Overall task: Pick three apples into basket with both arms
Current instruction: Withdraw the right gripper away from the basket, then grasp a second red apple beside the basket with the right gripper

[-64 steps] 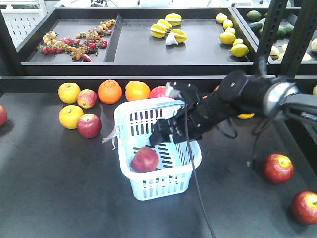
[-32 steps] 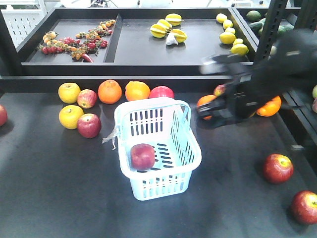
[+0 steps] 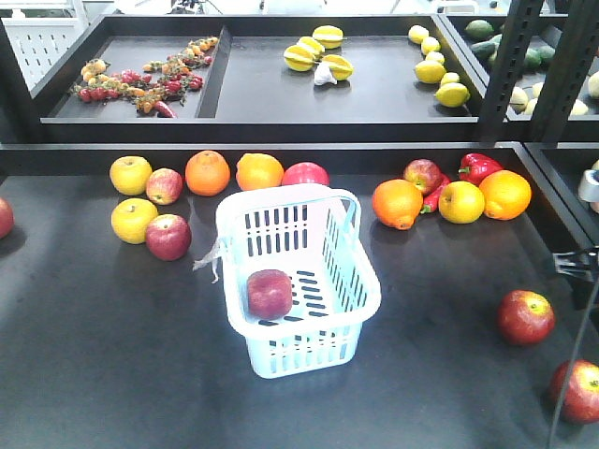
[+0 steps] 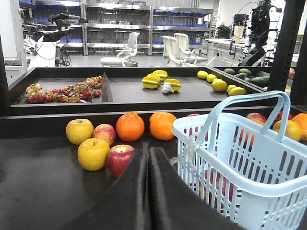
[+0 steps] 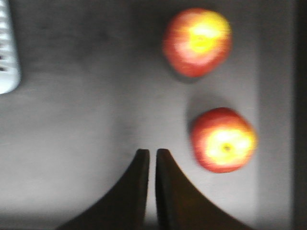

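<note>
The pale blue basket (image 3: 365, 281) stands mid-table with one dark red apple (image 3: 270, 293) on its floor. Two more red apples (image 3: 525, 317) (image 3: 576, 390) lie on the table at the right. In the right wrist view those same two apples (image 5: 197, 41) (image 5: 223, 139) lie ahead and right of my right gripper (image 5: 152, 152), which is shut and empty above bare table. My left gripper (image 4: 147, 151) is shut and empty, low over the table, with a red apple (image 4: 120, 159) just left of it and the basket (image 4: 249, 158) to its right.
Yellow apples (image 3: 131, 174), oranges (image 3: 208, 172) and smaller red apples (image 3: 168, 236) line the table's back left. An orange (image 3: 397, 203), a red pepper (image 3: 478, 166) and more fruit lie back right. A raised shelf edge (image 3: 281, 131) runs behind, and black uprights (image 3: 510, 65) stand at right.
My right arm has drawn back from over the basket to the right, almost out of the front view. The apple it left has settled on the basket floor.
</note>
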You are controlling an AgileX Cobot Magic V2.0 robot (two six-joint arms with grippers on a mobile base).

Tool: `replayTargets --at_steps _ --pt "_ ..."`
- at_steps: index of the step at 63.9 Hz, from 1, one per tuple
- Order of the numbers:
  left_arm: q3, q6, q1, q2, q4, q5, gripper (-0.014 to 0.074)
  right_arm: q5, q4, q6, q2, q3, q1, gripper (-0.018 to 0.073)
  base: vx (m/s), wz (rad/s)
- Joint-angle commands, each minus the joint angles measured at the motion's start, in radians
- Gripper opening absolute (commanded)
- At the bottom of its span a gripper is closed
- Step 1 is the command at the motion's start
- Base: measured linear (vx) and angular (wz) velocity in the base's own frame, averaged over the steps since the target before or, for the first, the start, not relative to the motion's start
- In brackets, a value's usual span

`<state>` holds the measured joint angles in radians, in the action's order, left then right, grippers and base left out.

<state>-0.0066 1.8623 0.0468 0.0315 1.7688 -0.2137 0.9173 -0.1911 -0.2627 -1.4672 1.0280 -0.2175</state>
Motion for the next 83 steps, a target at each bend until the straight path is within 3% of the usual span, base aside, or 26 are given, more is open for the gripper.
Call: replayTargets --at_steps 1,18,23,43,83 --pt "-0.024 0.001 0.003 0.021 -0.007 0.019 -0.0008 -0.044 0.020 -0.013 0.005 0.023 -0.028 0.0148 0.00 0.00" --pt "-0.024 0.001 0.003 0.021 -0.007 0.019 -0.0008 -0.024 0.132 0.060 -0.094 0.023 -0.051 0.0633 0.00 0.00" --pt "-0.024 0.001 0.003 0.021 -0.007 0.019 -0.0008 -0.020 0.163 0.074 -0.126 0.023 -0.051 0.0725 0.00 0.00" --pt "-0.024 0.001 0.003 0.021 -0.008 0.019 -0.0008 -0.036 0.274 0.164 -0.250 0.023 -0.051 0.0696 0.00 0.00" --pt "-0.024 0.001 0.003 0.021 -0.008 0.019 -0.0008 -0.129 0.289 0.202 -0.460 0.023 -0.051 0.0650 0.00 0.00"
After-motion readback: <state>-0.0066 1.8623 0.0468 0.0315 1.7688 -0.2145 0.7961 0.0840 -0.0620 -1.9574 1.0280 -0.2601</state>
